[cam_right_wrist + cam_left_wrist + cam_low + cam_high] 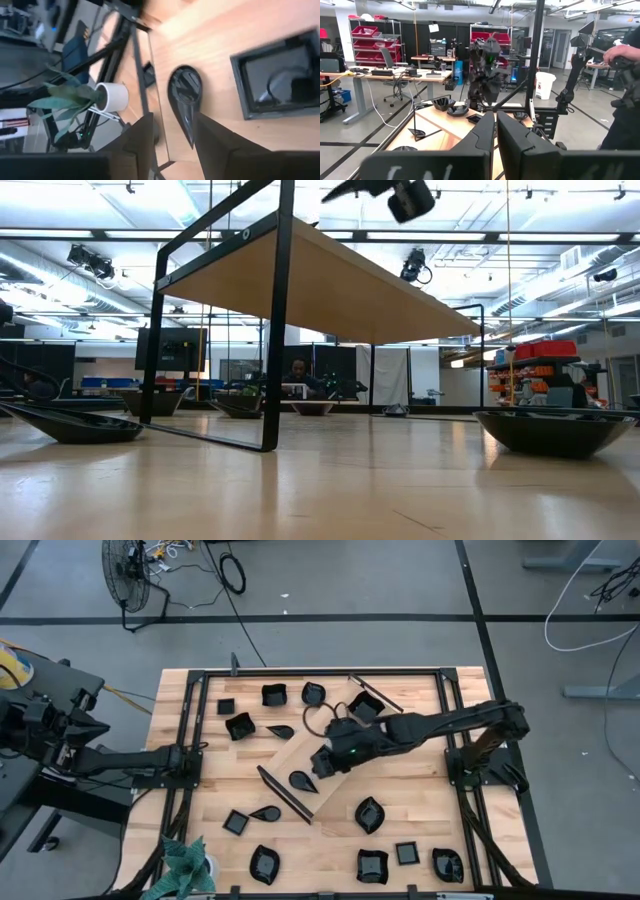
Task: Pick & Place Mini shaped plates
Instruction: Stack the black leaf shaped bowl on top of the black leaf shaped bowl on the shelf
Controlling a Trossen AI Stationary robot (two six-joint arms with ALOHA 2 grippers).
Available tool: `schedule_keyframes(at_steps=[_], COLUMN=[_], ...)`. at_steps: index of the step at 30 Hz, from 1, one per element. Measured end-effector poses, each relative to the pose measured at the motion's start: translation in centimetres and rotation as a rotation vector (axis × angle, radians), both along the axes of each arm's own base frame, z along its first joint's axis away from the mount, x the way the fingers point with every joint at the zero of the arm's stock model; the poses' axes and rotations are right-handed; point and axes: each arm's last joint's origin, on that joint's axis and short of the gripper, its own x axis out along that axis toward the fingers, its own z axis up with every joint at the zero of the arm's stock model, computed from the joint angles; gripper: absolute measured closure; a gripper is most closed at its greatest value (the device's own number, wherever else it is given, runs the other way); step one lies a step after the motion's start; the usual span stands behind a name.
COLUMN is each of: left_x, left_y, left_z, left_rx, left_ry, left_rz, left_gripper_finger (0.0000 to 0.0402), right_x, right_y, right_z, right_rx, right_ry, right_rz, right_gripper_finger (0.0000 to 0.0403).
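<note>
Several mini shaped plates, glossy black, lie scattered on the wooden table. One is a wavy-rimmed plate (369, 814) and another a square one (240, 725). A long light-wood tray (296, 747) with black ends runs diagonally across the middle. On it rest a teardrop plate (303, 780) (186, 92) and a square plate (280, 80). My right gripper (321, 762) (170, 145) hangs open above the tray, slanting down toward the teardrop plate and touching nothing. My left gripper (183, 754) (495, 135) waits shut at the table's left side.
A black frame (195, 710) borders the working area. A potted plant in a white pot (185, 865) (107, 95) stands at the near left corner. In the low view the tray (330, 280) stands raised on its black end. A person's arm (625, 55) shows beyond the table.
</note>
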Motion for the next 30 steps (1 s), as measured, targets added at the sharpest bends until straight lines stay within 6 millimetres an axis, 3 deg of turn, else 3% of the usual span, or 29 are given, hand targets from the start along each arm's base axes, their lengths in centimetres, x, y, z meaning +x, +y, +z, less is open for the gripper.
schedule_keyframes(at_steps=[8,17,30], left_x=[0.0,0.0,0.0], left_y=[0.0,0.0,0.0], left_z=[0.0,0.0,0.0], left_rx=[0.0,0.0,0.0], left_ry=[0.0,0.0,0.0], left_rz=[0.0,0.0,0.0], left_gripper_finger=[0.0376,0.0376,0.0376], right_x=[-3.0,-7.6,-13.0], right_y=[-0.6,-1.4,-1.6], right_z=[1.9,-0.3,-2.1], right_rx=[-0.133,-0.177,-0.306], right_ry=[-0.061,-0.017,-0.005], right_rz=[0.056,0.033,0.182], right_gripper_finger=[0.0263,0.0263,0.0263])
